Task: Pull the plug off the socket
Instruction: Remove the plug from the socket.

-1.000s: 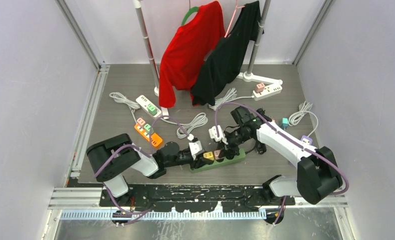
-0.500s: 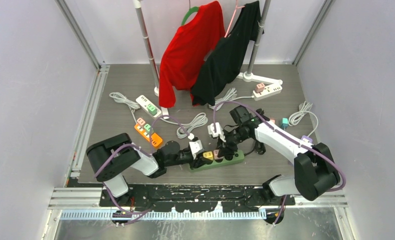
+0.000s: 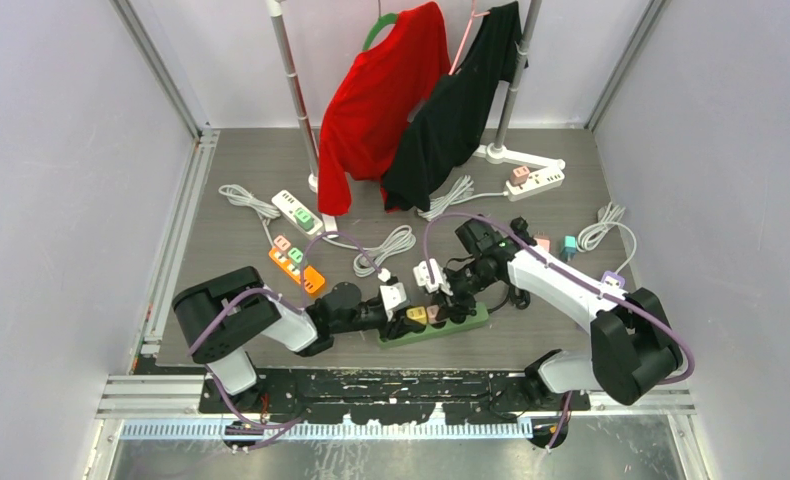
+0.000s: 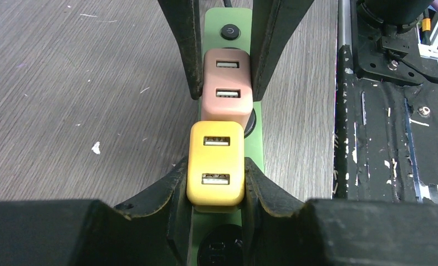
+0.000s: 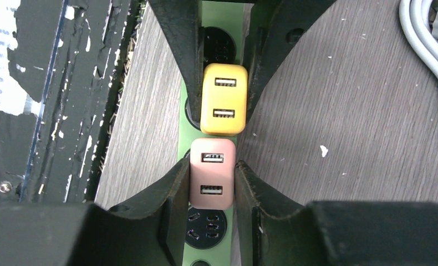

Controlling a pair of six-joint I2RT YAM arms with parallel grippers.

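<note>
Here left end effector [image 4: 215, 183] clamps the yellow plug [image 4: 215, 163], right end effector [image 5: 212, 185] the pink plug [image 5: 212, 172], near a power-symbol button [image 4: 230, 31].

A yellow plug [image 4: 215, 166] and a pink plug [image 4: 226, 83] sit on a green power strip [image 4: 212, 19]. The table [image 4: 67, 83] is grey with wood grain. Far back hang a red shirt [image 3: 381, 100] and a black shirt [image 3: 451, 110].

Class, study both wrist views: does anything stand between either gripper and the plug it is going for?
Nothing visible does. The left gripper has its fingers against both sides of the yellow plug. The right gripper likewise grips the pink plug. Both plugs sit in the green strip.
</note>
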